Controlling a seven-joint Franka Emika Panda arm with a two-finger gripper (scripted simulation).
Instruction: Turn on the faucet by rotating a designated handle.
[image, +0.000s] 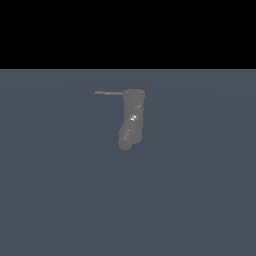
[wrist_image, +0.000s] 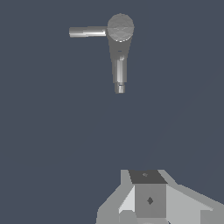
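The gripper (wrist_image: 150, 200) is well apart from the faucet (image: 132, 117); whether its fingers are parted is unclear. Approach the handle (image: 108, 93) near its free end, then push sideways

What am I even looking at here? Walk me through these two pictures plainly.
These are computer-rendered pictures of a simulated robot arm's workspace. The exterior view comes from a camera standing off the arm: it shows a small grey faucet upright on a flat blue-grey floor, with a thin handle sticking out sideways from its top, toward the exterior view's left. The arm itself is not in that picture.

The wrist view comes from a camera on the arm, looking down on the same faucet and handle. The grey blocky shape at the edge is part of the pincer. It is apart from the faucet and touches nothing; whether it is open cannot be told.
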